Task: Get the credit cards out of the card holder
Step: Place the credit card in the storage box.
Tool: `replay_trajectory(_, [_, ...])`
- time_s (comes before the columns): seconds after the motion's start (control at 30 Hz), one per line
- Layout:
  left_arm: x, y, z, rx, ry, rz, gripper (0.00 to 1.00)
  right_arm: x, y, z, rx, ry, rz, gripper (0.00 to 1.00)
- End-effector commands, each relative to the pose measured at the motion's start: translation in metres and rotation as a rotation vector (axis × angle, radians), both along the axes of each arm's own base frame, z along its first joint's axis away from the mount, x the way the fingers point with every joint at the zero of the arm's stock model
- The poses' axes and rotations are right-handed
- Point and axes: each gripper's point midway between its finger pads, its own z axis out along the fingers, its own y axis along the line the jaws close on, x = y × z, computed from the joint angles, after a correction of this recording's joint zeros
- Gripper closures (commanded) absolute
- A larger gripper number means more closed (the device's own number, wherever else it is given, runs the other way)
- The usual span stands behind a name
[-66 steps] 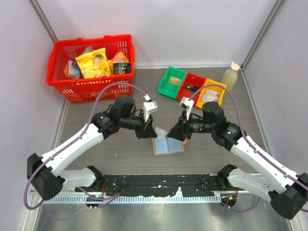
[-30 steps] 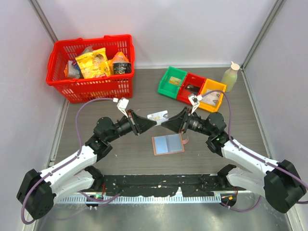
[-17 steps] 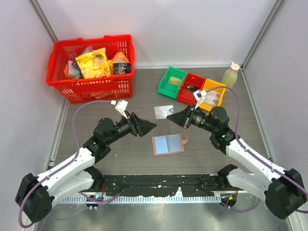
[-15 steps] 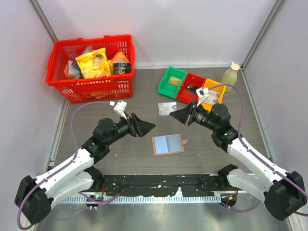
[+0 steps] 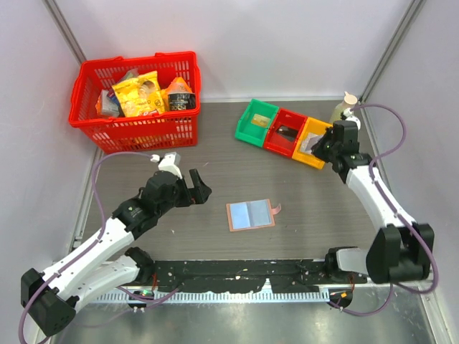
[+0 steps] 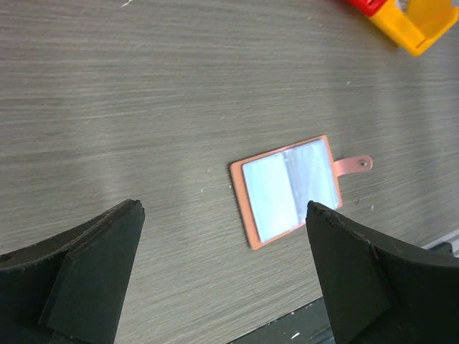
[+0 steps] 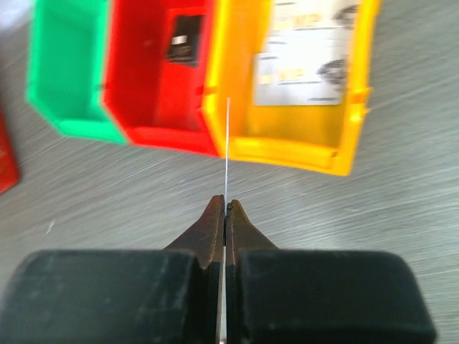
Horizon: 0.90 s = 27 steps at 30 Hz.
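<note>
The card holder (image 5: 250,214) lies open and flat on the table, pinkish-tan with a light blue inside and its snap tab to the right. In the left wrist view the card holder (image 6: 290,190) sits ahead of my left gripper (image 6: 224,208), which is open and empty. That left gripper (image 5: 201,185) hangs left of the holder, apart from it. My right gripper (image 5: 320,145) is at the back right over the bins, shut on a credit card (image 7: 226,143) seen edge-on as a thin white line. Another pale card (image 7: 301,68) lies in the yellow bin (image 7: 287,154).
Green bin (image 5: 256,120), red bin (image 5: 285,130) and yellow bin (image 5: 307,159) stand in a row at the back right, a pale bottle (image 5: 344,111) behind them. A red basket (image 5: 136,89) of snack packets stands at the back left. Walls close in on both sides.
Both grippers held one card above the holder. The left gripper opened and drew back to the left. The right gripper carried the card to the back right, over the bins.
</note>
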Motion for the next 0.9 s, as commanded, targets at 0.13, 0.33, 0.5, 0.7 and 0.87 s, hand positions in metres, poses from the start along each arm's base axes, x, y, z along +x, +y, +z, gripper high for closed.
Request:
replay_trajectory(0.13, [-0.015, 0.006, -0.018, 0.027, 0.053, -0.021, 0.0, 0.055, -0.049, -0.02, -0.026, 0.08, -0.118, 1.0])
replay_trajectory(0.33, [-0.018, -0.003, -0.023, -0.014, 0.075, -0.051, 0.0, 0.092, -0.03, -0.047, 0.073, 0.103, 0.004, 0.99])
replay_trajectory(0.5, [-0.02, -0.015, -0.024, -0.057, 0.091, -0.092, 0.0, 0.104, -0.025, -0.074, 0.117, 0.16, 0.057, 0.99])
replay_trajectory(0.7, [-0.023, -0.03, -0.026, -0.098, 0.128, -0.138, 0.0, 0.093, -0.049, -0.081, 0.07, 0.251, -0.012, 0.73])
replay_trajectory(0.87, [-0.019, -0.039, -0.027, -0.123, 0.152, -0.146, 0.0, 0.075, -0.066, -0.046, -0.022, 0.223, -0.07, 0.5])
